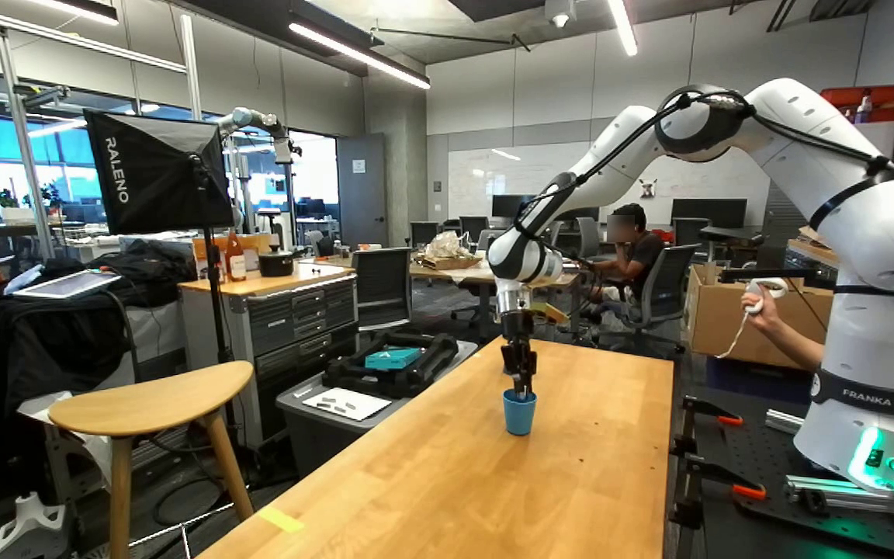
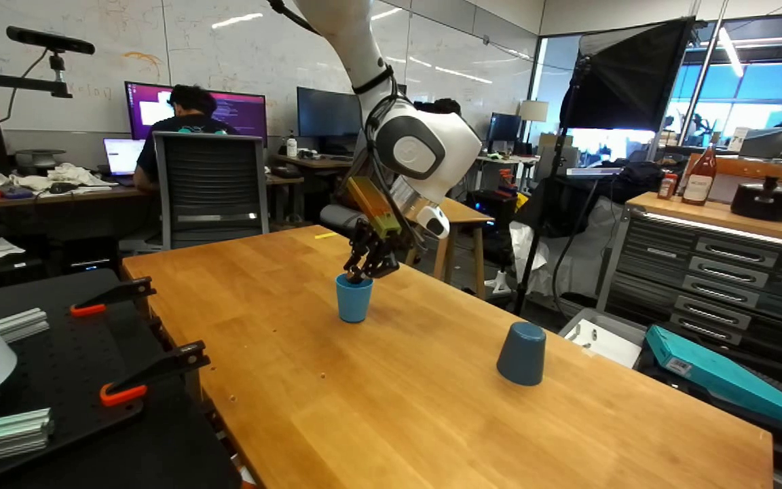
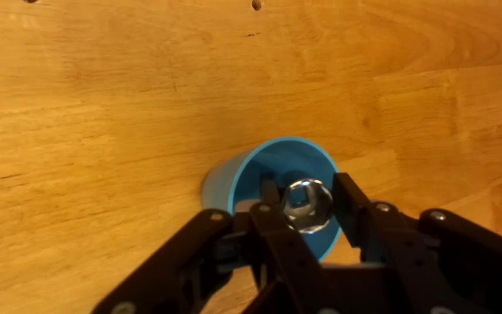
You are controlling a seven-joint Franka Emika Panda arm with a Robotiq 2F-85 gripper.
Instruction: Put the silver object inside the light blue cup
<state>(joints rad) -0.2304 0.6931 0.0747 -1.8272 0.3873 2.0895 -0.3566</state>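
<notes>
The light blue cup stands upright on the wooden table in both exterior views (image 1: 520, 417) (image 2: 354, 302). It also shows in the wrist view (image 3: 218, 187), seen from above with its mouth open. My gripper (image 1: 522, 384) (image 2: 362, 270) points down at the cup's mouth. In the wrist view my gripper (image 3: 305, 187) has its two fingers against either side of a shiny silver object (image 3: 316, 211), a ring-like socket with a square hole. The silver object is over the cup's mouth; how deep it sits is hard to tell. In the exterior views the fingers mostly hide it.
A darker blue cup (image 2: 522, 356) stands upside down near the table's far edge. Clamps (image 2: 123, 392) grip the table's edge beside the robot's base. A stool (image 1: 156, 400) and a softbox lamp (image 1: 160, 171) stand off the table. A hand holds a white controller (image 1: 765, 291).
</notes>
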